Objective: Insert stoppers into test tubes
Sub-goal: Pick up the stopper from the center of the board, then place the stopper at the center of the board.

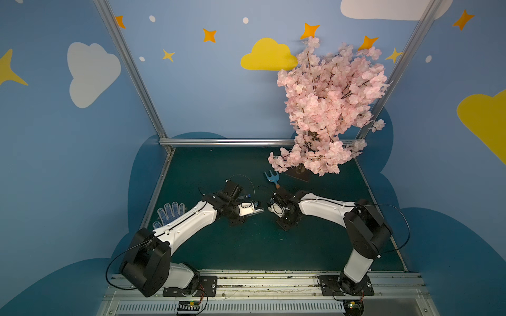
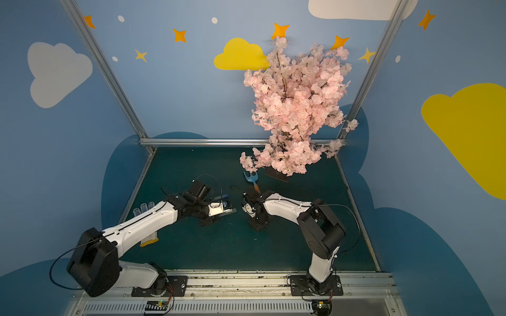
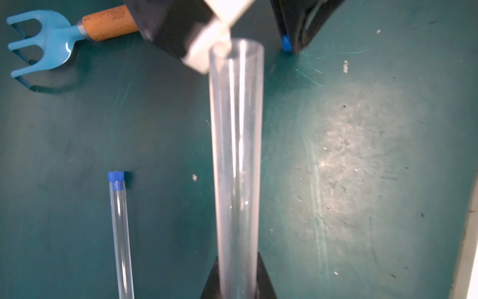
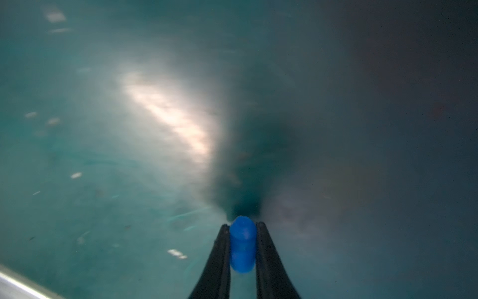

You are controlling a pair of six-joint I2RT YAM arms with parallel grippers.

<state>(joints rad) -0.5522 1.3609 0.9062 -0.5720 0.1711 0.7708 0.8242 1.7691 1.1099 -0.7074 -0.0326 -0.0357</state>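
blue is the colour to watch: the blue stopper [image 4: 241,246] sits pinched between the black jaws of the right gripper [image 4: 243,225], its rounded end poking out past the tips. the left gripper [image 3: 236,282] is clamped on the clear test tube [image 3: 236,155], whose open mouth points toward the right arm. seen from the left wrist, the stopper is off to one side of that mouth and close to the green mat [image 3: 362,155], not yet lined up.

a second tube [image 3: 121,233] lies on the mat, already plugged with its own blue cap [image 3: 116,177], so i judge this to be the last insertion. doing it well means bringing the plug onto the tube's axis, turning the wrist so the rounded end leads, and pushing straight along the tube while the left arm braces. a skewed push could tip the plug in the jaws or slide the smooth tube through its grip. the garden fork [image 3: 38,44] lies near the right wrist; the swing should not brush it.
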